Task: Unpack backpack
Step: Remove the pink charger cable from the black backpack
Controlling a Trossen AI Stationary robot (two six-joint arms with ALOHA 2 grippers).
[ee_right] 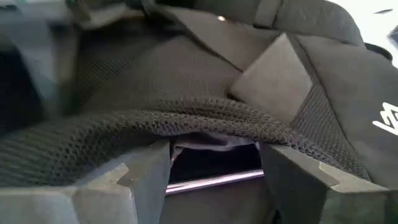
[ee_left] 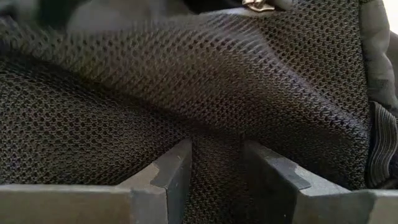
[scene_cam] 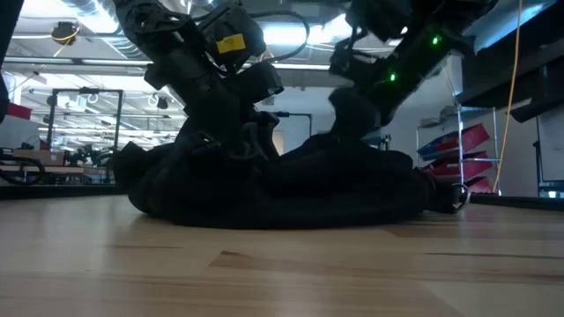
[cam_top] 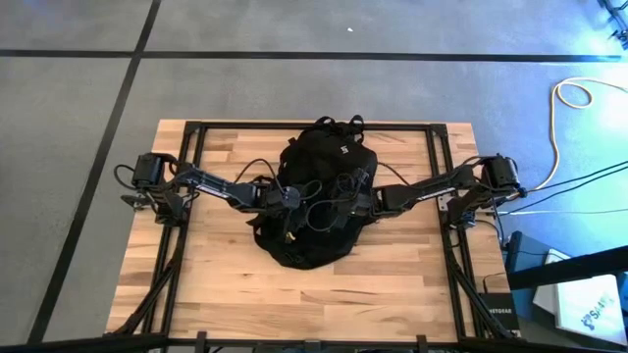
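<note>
The backpack (cam_top: 316,196) lay flat in the middle of the bench (cam_top: 216,284), its top loop toward the far edge and its rounded bottom toward the near edge. From table height it showed as a low, slumped black mound (scene_cam: 282,189) resting on the wood.

The left gripper (cam_top: 290,197) was down on the backpack's left side, reached in from the left edge of the bench. Its wrist camera showed the two fingers (ee_left: 168,174) set a little apart with black mesh fabric (ee_left: 186,93) bunched between and over them; the fingers appeared to pinch a fold of that mesh, so the claw was grasping the backpack.

The right gripper (cam_top: 345,201) was down on the backpack's right side, reached in from the right edge. Its fingers (ee_right: 292,174) stood wider apart with a rim of mesh (ee_right: 186,121) draped across their tips. Between them a dark opening showed, with a thin shiny bar (ee_right: 214,180) inside. Whether this claw was grasping the rim or only lay under it, I cannot tell.
</note>
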